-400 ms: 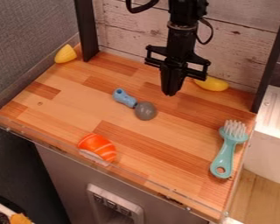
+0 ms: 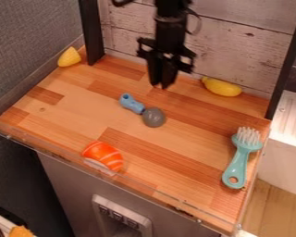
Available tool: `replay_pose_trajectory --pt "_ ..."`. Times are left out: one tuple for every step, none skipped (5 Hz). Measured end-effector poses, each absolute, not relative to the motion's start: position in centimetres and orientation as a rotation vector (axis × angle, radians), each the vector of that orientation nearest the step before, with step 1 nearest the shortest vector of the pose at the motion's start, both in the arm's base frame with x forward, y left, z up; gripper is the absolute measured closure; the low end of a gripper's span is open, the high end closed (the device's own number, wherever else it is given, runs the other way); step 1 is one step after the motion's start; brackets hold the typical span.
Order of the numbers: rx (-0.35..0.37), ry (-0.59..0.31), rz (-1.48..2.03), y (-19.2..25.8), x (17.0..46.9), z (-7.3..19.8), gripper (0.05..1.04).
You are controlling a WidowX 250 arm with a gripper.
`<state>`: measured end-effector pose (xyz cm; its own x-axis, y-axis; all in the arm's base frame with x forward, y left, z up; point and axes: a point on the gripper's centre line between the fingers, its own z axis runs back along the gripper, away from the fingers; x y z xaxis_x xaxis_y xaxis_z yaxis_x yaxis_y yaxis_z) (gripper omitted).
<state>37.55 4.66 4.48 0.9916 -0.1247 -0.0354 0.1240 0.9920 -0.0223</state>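
Lying near the gripper (image 2: 162, 86), a blue-handled spoon (image 2: 153, 117) with rounded grey head

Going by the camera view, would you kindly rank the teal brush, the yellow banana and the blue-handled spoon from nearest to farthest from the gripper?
1. Blue-handled spoon: mid-board, just below the gripper in the view.
2. Yellow banana: at the board's back, to the picture's right.
3. Teal brush: by the board's right edge, toward the front.

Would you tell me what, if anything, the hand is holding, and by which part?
Nothing is held; the hand hangs empty above the wooden surface.
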Motion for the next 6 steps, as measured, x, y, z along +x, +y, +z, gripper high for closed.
replay_pose_trajectory --pt "-0.029 -0.002 -0.182 8.4 38.6 4.1 0.28" --pt "-0.018 -0.029 -0.179 13.1 39.3 4.2 0.09" --pt "-0.012 -0.03 -0.166 15.7 39.7 4.3 0.088" --pt "-0.008 -0.03 -0.159 16.3 40.2 4.8 0.087" --pt "-0.011 -0.001 -0.135 16.5 40.0 4.9 0.089" --pt "-0.013 0.014 -0.093 16.6 39.7 4.9 0.089"
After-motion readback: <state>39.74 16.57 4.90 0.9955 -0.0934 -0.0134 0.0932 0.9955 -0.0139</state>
